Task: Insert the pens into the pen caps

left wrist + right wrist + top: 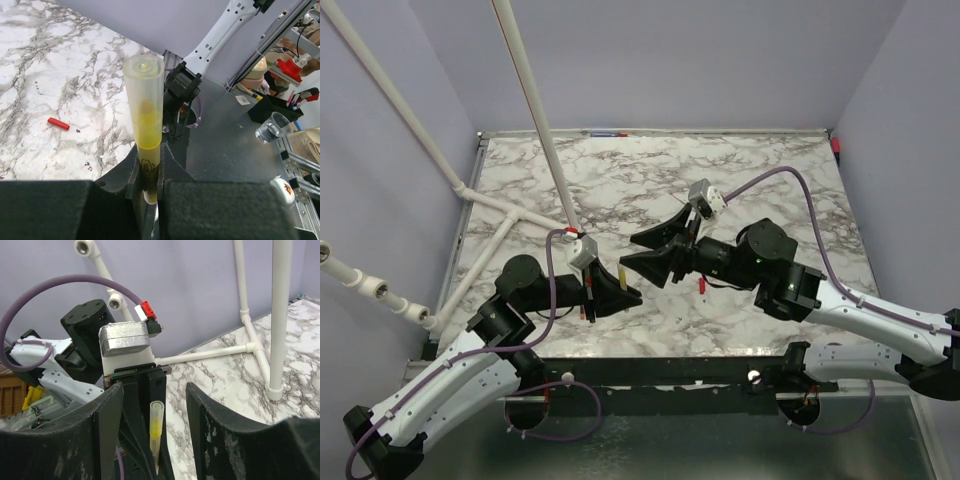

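Pinches the yellow pen (149, 171) upright in the left hand (151, 157), presenting its translucent cap (144, 90), apparently seated, to the right hand (155, 392). Holds that one spread wide, touching nothing. Leaves a red cap (58, 123) lying on the tabletop (45, 65).

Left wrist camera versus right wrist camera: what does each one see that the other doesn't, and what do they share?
Only the left wrist view shows a red pen cap lying on the marble table and a black bin of tools off to the side. Only the right wrist view shows the white pipe frame and the right gripper, open. Both show the yellow pen, capped, clamped in the left gripper, and the marble table.
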